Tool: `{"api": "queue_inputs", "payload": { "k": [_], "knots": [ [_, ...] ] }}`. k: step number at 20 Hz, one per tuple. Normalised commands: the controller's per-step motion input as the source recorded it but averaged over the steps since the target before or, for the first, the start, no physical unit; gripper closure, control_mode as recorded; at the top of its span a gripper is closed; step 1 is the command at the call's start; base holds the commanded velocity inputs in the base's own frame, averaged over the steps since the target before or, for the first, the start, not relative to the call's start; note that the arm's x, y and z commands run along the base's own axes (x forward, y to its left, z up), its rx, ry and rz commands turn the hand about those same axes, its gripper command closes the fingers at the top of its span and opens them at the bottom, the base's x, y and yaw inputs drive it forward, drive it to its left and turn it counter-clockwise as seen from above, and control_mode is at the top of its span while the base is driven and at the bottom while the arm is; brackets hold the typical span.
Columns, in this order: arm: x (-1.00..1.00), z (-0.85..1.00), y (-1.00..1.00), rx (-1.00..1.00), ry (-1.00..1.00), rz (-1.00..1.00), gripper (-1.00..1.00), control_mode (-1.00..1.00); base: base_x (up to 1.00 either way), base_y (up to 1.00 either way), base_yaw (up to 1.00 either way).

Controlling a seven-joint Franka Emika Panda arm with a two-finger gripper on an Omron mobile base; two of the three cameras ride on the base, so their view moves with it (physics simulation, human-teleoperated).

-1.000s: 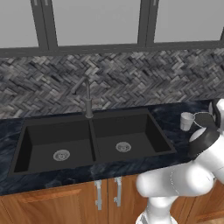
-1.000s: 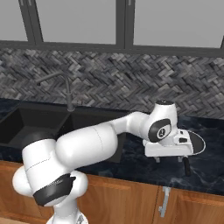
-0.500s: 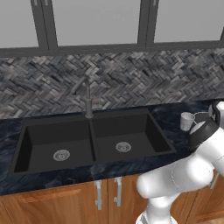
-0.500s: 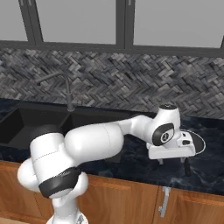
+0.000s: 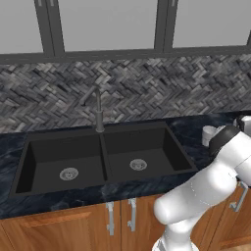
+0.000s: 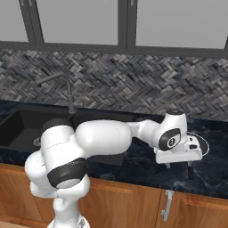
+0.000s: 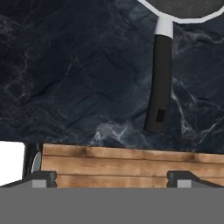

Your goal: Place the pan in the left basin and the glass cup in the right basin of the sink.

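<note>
The pan (image 7: 183, 8) lies on the dark marble counter, and its black handle (image 7: 159, 83) points toward the counter's front edge. My gripper (image 7: 113, 178) is open above that edge, with the handle ahead and right of centre, untouched. From the right base view the gripper (image 6: 179, 169) hangs open with nothing between its fingers, and the pan's thin rim (image 6: 204, 143) peeks out behind the hand. The glass cup (image 5: 209, 135) stands on the counter right of the sink (image 5: 103, 128). The left basin (image 5: 46, 162) and the right basin (image 5: 147, 149) hold nothing.
A slim dark faucet (image 5: 98, 113) rises behind the sink's divider. Wooden floor planks (image 7: 131, 164) lie directly below the gripper. A herringbone tile wall (image 5: 127, 88) backs the counter, with wall cabinets above.
The hand has shifted right and slightly down toward the counter's front edge. The jaws stay open, and the pan and cup have not moved.
</note>
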Motion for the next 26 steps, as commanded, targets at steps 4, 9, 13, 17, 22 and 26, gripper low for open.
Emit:
{"api": "queue_inputs", "payload": {
  "k": [4,9,13,17,22,26],
  "knots": [
    [0.22,-0.12,-0.07,0.03,-0.02,0.0,-1.0,-1.0,0.0,0.0,0.0],
    [0.25,-0.12,-0.14,0.04,0.0,0.0,-1.0,-1.0,0.0,0.0,0.0],
    [0.19,-0.12,-0.2,0.0,0.0,0.0,-1.0,-1.0,0.0,0.0,0.0],
    [0.19,-0.13,-0.2,0.0,0.0,0.0,-1.0,-1.0,0.0,0.0,0.0],
    [0.19,-0.11,-0.19,0.0,0.0,0.0,-1.0,-1.0,0.0,0.0,0.0],
    [0.18,-0.09,-0.21,0.0,0.0,0.0,-1.0,-1.0,0.0,0.0,0.0]
  ]
}}
